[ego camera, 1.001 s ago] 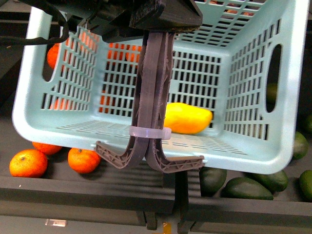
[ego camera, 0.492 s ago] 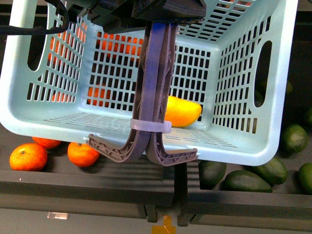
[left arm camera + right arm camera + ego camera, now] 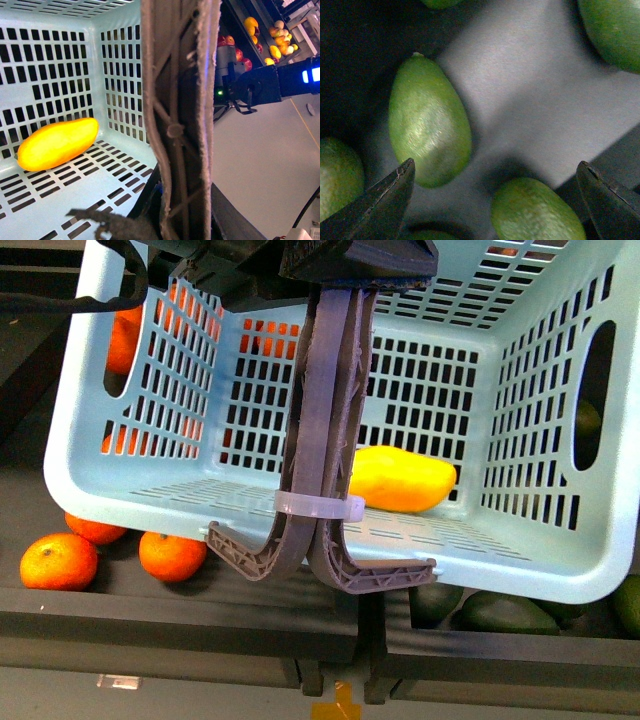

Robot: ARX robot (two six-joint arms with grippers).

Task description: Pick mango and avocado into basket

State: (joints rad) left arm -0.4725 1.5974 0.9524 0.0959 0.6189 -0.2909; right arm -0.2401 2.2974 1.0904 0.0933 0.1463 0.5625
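My left gripper (image 3: 345, 275) is shut on the brown-grey handles (image 3: 325, 430) of the pale turquoise basket (image 3: 130, 495) and holds it tilted in the air; a white zip tie (image 3: 320, 506) binds the handles. The yellow-orange mango (image 3: 402, 479) lies on the basket floor and also shows in the left wrist view (image 3: 57, 143), where the handles (image 3: 180, 100) run into the left gripper (image 3: 182, 212). My right gripper (image 3: 495, 192) is open just above dark green avocados; one avocado (image 3: 537, 215) lies between its fingertips (image 3: 390, 195) and another avocado (image 3: 429, 122) lies beside it.
Oranges (image 3: 58, 560) lie on the dark shelf under the basket's left side, with more behind it. Avocados (image 3: 505, 612) lie under its right side. In the left wrist view a black arm (image 3: 260, 85) with a blue light reaches toward shelves of mixed fruit (image 3: 277, 47).
The hanging basket swung left, then back to the right and a little lower. The mango stayed on its floor. My left gripper kept hold of the handles.
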